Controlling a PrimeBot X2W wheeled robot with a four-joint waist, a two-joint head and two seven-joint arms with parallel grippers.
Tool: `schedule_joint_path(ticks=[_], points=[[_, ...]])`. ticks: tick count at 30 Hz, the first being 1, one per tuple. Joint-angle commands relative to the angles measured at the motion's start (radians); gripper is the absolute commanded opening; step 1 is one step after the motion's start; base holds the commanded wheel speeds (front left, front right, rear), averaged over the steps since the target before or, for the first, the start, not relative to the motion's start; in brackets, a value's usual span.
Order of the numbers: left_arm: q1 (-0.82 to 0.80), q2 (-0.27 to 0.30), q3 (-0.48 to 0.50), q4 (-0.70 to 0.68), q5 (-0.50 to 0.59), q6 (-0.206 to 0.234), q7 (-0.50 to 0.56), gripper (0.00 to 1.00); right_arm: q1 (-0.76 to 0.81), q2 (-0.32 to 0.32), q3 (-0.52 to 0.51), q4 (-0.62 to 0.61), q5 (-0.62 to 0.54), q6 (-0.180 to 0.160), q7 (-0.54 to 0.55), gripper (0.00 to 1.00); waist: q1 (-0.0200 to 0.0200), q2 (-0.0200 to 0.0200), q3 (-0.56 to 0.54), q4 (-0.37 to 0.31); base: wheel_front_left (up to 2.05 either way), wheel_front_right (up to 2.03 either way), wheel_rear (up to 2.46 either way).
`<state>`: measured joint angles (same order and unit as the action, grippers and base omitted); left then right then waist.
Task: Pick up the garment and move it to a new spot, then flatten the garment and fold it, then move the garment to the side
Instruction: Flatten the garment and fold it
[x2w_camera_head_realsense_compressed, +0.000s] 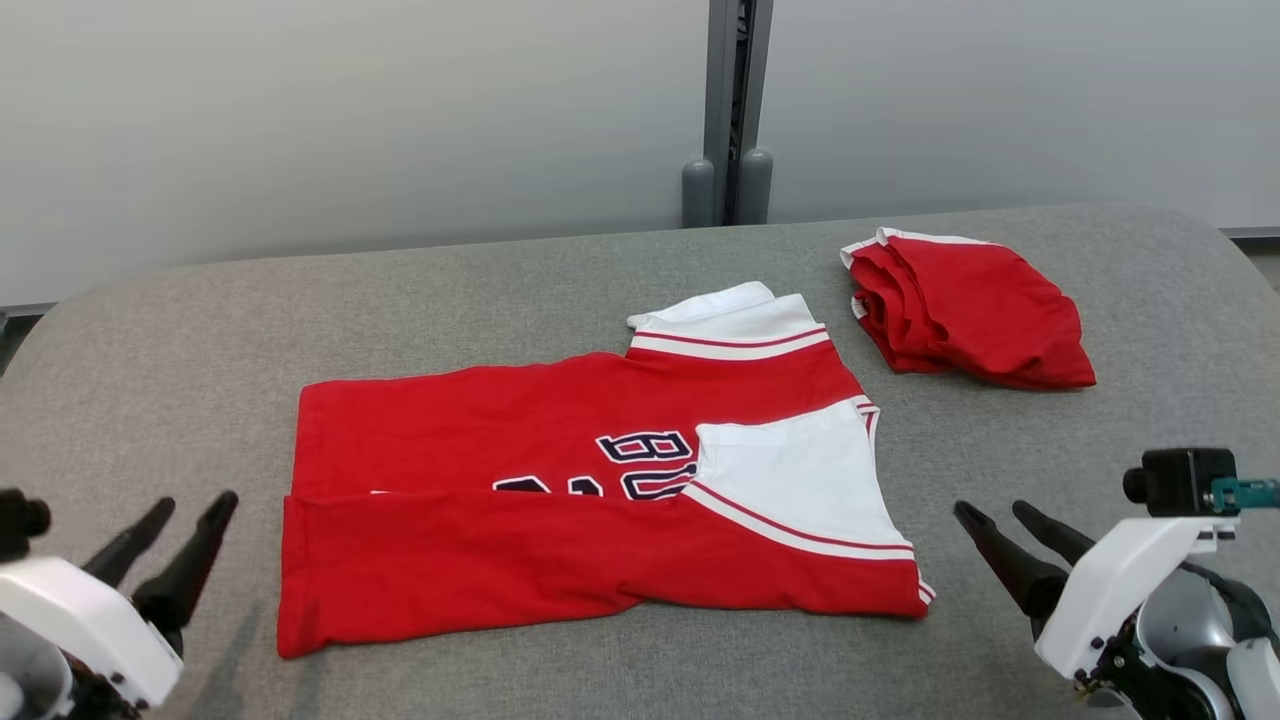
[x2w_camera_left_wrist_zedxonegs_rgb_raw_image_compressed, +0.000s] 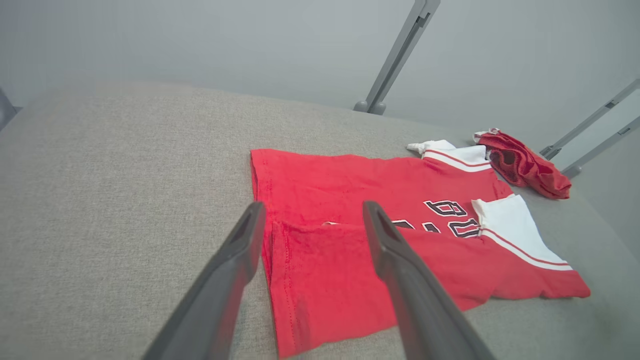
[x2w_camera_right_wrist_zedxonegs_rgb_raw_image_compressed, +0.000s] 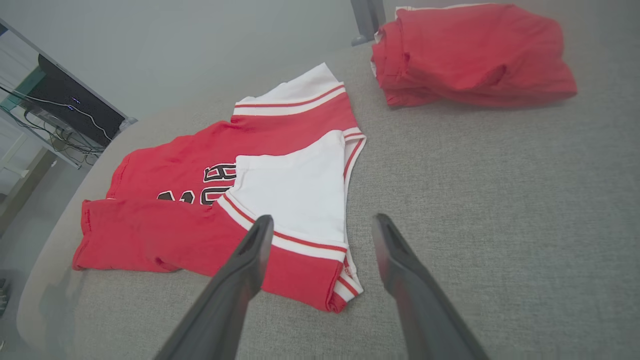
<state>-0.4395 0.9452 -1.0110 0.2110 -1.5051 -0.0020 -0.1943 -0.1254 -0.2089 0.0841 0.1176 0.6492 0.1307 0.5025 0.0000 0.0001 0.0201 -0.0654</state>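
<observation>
The red shirt (x2w_camera_head_realsense_compressed: 560, 440) lies flat on the tabletop (x2w_camera_head_realsense_compressed: 450, 300), its near edge already turned over the lettering, a first fold, I'd judge; the left tool (x2w_camera_head_realsense_compressed: 197, 500) and right tool (x2w_camera_head_realsense_compressed: 992, 508) hang wide open, empty, off its near corners, placed for the next fold; another red garment (x2w_camera_head_realsense_compressed: 980, 310), seemingly folded, sits far right.

The jersey (x2w_camera_head_realsense_compressed: 560, 470) was soft, matt knit cloth, red with white panels. Under it, the counter (x2w_camera_head_realsense_compressed: 200, 330) wore a coarse grey woven fabric, matt and slightly fuzzy. Beyond the jersey, the folded red garment (x2w_camera_head_realsense_compressed: 985, 310) looked like the same dull cloth. Flanking the jersey, the left end effector (x2w_camera_head_realsense_compressed: 197, 500) and right end effector (x2w_camera_head_realsense_compressed: 991, 507) had dark matt plastic-looking fingers (x2w_camera_left_wrist_zedxonegs_rgb_raw_image_compressed: 400, 260) and smooth white casings (x2w_camera_head_realsense_compressed: 1110, 590).
</observation>
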Motion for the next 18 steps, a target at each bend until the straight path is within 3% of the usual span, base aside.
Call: schedule_joint_path(ticks=[1, 10, 18], points=[[0.020, -0.001, 0.004, -0.009, 0.006, 0.013, -0.014, 1.00, 0.013, 0.000, -0.005, 0.007, -0.005, 0.000, -0.010, 1.00, 0.0000, -0.0001, -0.003, 0.003, 0.00, 0.00, 0.00], [0.144, -0.051, 0.055, -0.051, 0.077, 0.123, -0.069, 1.00, 0.087, 0.036, -0.041, 0.055, -0.021, 0.000, -0.036, 1.00, 0.0000, -0.0001, 0.000, 0.022, 0.00, 0.00, 0.00], [0.229, -0.135, 0.154, -0.016, 0.184, 0.156, -0.070, 1.00, 0.082, 0.077, -0.072, 0.109, -0.024, 0.000, -0.077, 1.00, 0.0000, -0.0001, 0.027, 0.027, 0.00, 0.00, 0.00]])
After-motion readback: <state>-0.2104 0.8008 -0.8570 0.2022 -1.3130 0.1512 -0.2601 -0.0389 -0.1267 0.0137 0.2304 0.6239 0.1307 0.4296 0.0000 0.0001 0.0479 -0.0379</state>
